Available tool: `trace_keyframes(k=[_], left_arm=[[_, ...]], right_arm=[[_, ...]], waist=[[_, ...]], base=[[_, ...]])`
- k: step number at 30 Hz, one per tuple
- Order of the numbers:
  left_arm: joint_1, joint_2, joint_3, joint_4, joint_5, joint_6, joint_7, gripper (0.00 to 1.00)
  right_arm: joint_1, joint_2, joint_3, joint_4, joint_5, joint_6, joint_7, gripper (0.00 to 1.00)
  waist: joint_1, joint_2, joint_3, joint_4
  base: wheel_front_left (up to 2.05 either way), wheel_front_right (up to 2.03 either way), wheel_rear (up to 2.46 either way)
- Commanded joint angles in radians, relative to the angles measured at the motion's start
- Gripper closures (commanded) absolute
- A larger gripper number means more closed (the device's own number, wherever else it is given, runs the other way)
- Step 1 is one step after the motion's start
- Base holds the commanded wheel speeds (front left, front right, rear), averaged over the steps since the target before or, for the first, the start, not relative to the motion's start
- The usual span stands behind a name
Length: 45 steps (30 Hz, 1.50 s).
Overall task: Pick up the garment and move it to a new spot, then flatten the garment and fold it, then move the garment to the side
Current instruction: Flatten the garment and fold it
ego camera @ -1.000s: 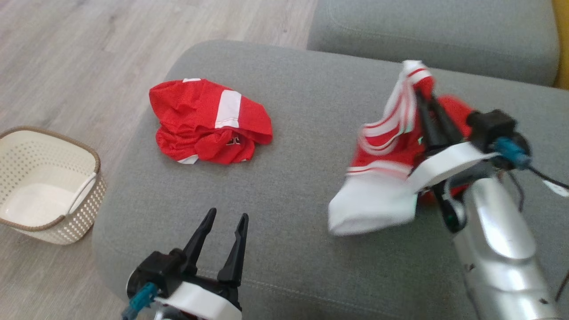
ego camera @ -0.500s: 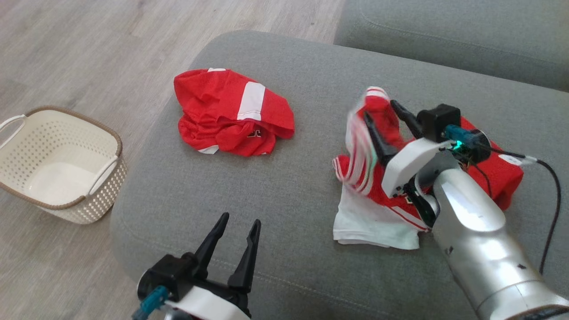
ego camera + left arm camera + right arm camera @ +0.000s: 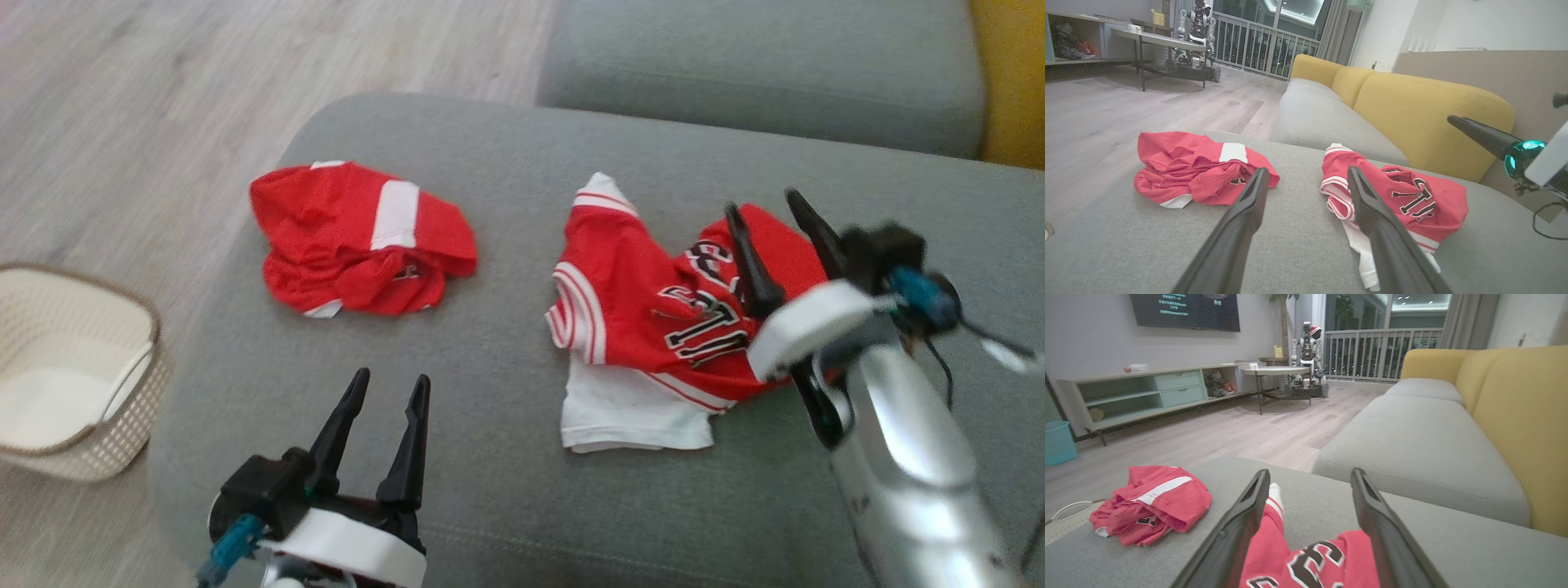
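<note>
A red jersey (image 3: 653,318) with white trim and black lettering lies crumpled on the grey sofa cushion (image 3: 506,204), right of centre; it also appears in the left wrist view (image 3: 1404,196) and the right wrist view (image 3: 1298,563). My right gripper (image 3: 761,202) hovers open over the jersey's right part, nothing between its fingers (image 3: 1310,473). Near the cushion's front edge at lower left, my left gripper (image 3: 392,377) stands open and empty, apart from the cloth (image 3: 1307,170).
A second red garment (image 3: 359,237) with a white band lies bunched at the cushion's left end. A white perforated basket (image 3: 82,457) stands on the wood floor to the left. Another grey cushion (image 3: 759,73) and the yellow backrest (image 3: 1008,82) lie beyond.
My right gripper has opened and let go of the jersey, which has dropped and settled on the cushion. The head camera has shifted. The left gripper stays open.
</note>
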Motion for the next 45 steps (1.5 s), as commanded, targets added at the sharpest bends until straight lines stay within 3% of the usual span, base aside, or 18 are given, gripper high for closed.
trace_keyframes(k=[1,9,17,20,22,29,40,45], left_arm=[[-0.047,-0.004,0.034,-0.031,0.003,0.001,-0.008,0.0],[-0.026,-0.004,0.045,0.035,-0.019,0.039,-0.008,0.0],[-0.04,-0.004,0.031,0.121,-0.059,0.066,-0.008,0.0],[-0.049,-0.004,0.028,0.131,-0.083,0.068,-0.008,0.0],[-0.052,-0.004,0.023,0.151,-0.161,0.07,-0.008,0.0],[-0.178,-0.004,-0.116,0.3,-0.278,0.05,-0.007,0.0],[-0.365,-0.004,-0.239,0.581,-0.356,0.161,0.053,0.0],[-0.407,-0.004,-0.29,0.632,-0.42,0.137,0.055,0.0]], right_arm=[[0.012,0.011,-0.001,-0.065,-0.008,0.0,-0.009,0.0],[0.245,0.011,-0.051,-0.26,0.015,0.0,-0.009,0.0],[0.37,0.011,-0.057,-0.349,0.069,0.0,-0.009,0.0],[0.376,0.011,-0.056,-0.367,0.07,0.0,-0.009,0.0],[0.371,0.011,-0.052,-0.379,0.065,0.0,-0.009,0.0],[0.352,0.011,-0.043,-0.415,0.049,0.0,-0.009,0.0],[0.321,0.011,-0.012,-0.477,0.033,0.0,-0.007,0.0],[0.317,0.011,-0.014,-0.492,0.028,0.0,-0.007,0.0]], waist=[[0.0,0.0,-0.029,-0.035],[0.0,0.0,-0.041,-0.116],[0.0,0.0,-0.03,-0.162],[0.0,0.0,-0.02,-0.18],[0.0,0.0,-0.011,-0.195],[0.0,0.0,0.042,-0.251],[0.0,0.0,0.109,-0.34],[0.0,0.0,0.125,-0.352]], base=[[0.0,0.0,0.0],[0.0,0.0,0.0],[0.0,0.0,0.0],[0.0,0.0,0.0],[0.0,0.0,0.0],[0.0,0.0,0.0],[0.0,0.0,0.0],[0.0,0.0,0.0]])
